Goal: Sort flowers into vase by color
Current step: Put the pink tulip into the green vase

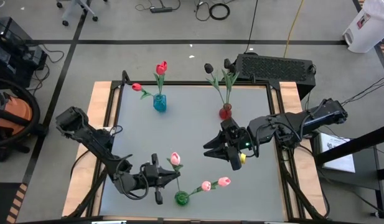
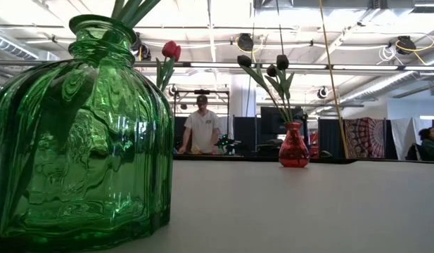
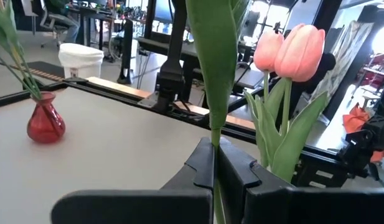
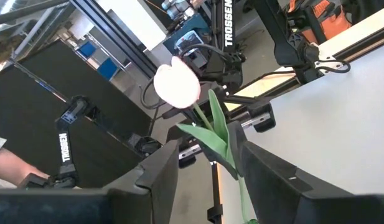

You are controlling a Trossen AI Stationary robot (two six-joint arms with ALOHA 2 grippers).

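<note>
Near the green vase [image 1: 182,198], at the front edge of the table [image 1: 192,149], the left gripper [image 1: 158,177] has its fingers closed on the stem of a pink tulip [image 1: 175,158], which stands almost upright with its stem already in the vase mouth; I judge it is held so in order to go down into this vase, where two other pink tulips [image 1: 216,183] already lean out to the right. Well behind the green vase, the right gripper [image 1: 224,149] hangs over the middle of the table with its fingers apart and nothing between them. Farther back stand the blue vase [image 1: 159,103] with red tulips [image 1: 161,67] and the red vase [image 1: 225,112] with black tulips [image 1: 208,67]. Leaning pink stems crowd the vase mouth and may be in the way.
</note>
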